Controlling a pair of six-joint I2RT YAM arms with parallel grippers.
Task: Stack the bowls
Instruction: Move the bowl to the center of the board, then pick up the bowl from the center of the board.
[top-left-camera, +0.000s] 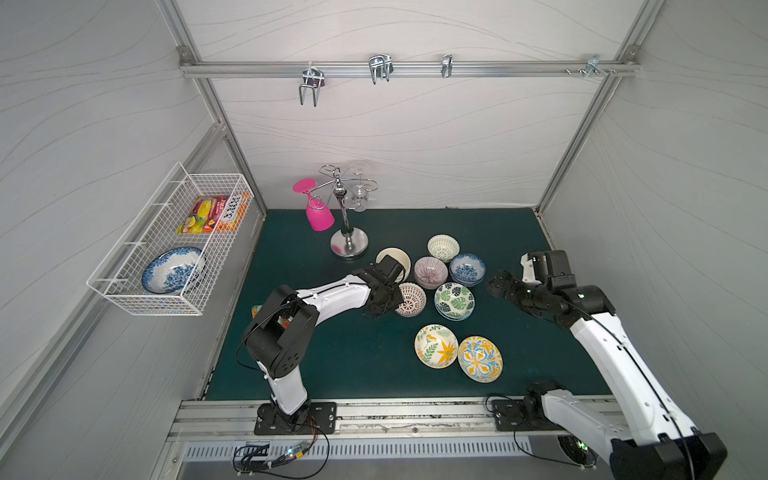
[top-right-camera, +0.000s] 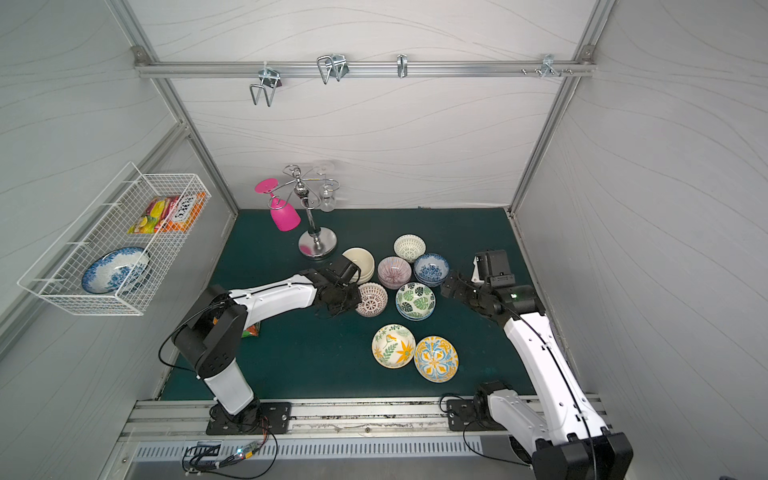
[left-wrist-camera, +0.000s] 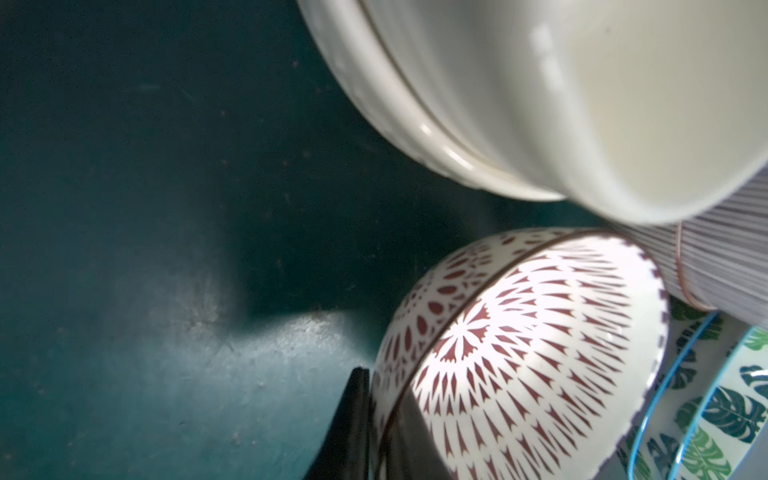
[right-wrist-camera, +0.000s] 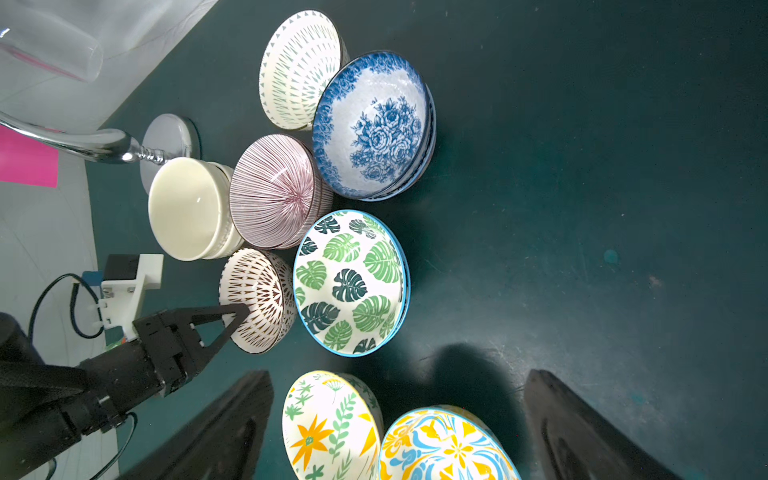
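At the lower right of the left wrist view, the brown lattice bowl (left-wrist-camera: 519, 353) sits on the green bench (left-wrist-camera: 124, 249), just beside the nested cream bowls (left-wrist-camera: 540, 104) and the pink-striped bowl (left-wrist-camera: 727, 266). One finger of the left hand (top-left-camera: 390, 302) lies along the outside of this bowl's rim and the other shows dark inside it; whether they pinch the rim cannot be told. In both top views the bowl stands at the edge of a tight cluster. The cream bowls are behind it and the stacked green-leaf bowls (top-left-camera: 454, 300) are just beside it, toward the right arm. The stacked blue-and-white bowls (top-left-camera: 467, 269) lie beyond those, and a green lattice bowl (top-left-camera: 443, 247) is farthest back. A yellow-flowered bowl (top-left-camera: 436, 345) and a yellow-and-blue bowl (top-left-camera: 480, 358) lie touching, apart from the cluster and nearer the robot. The right hand (top-left-camera: 496, 286) hovers just beside the blue-and-white stack, jaws spread wide. A pink wine glass (top-left-camera: 318, 212) hangs upside down on a chrome stand (top-left-camera: 349, 245) behind the cream bowls.
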